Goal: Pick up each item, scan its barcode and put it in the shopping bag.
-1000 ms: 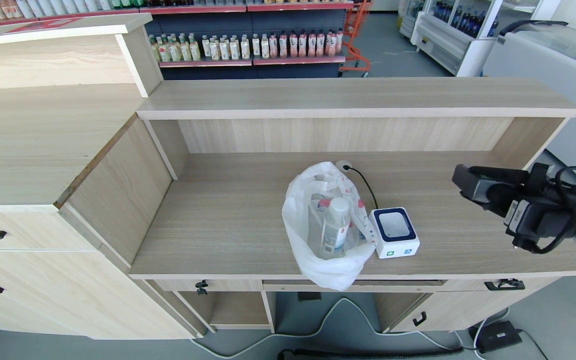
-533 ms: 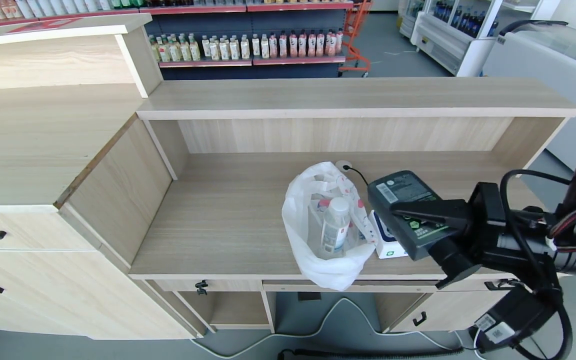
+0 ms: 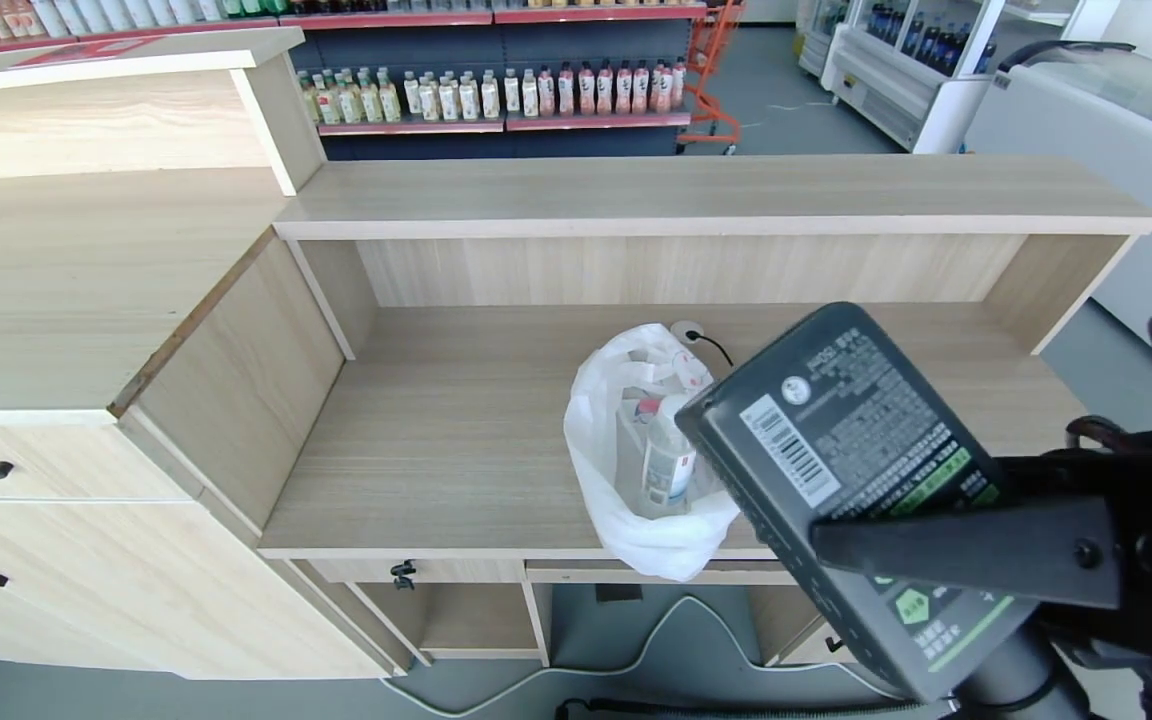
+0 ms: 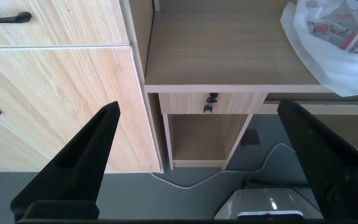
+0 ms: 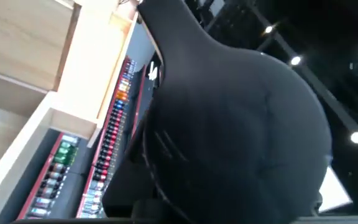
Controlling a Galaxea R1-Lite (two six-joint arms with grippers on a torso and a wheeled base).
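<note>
One black pack (image 3: 836,440) in right pincer (image 3: 836,548), one bottle (image 3: 667,455), one bag (image 3: 636,540)

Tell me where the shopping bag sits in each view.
Head view: shopping bag at picture centre, on the counter's front edge, partly behind the dark packet.
Left wrist view: shopping bag overhanging the counter's front edge.
Right wrist view: not in it.
Shared landmark: black drawer lock under the counter edge.
</note>
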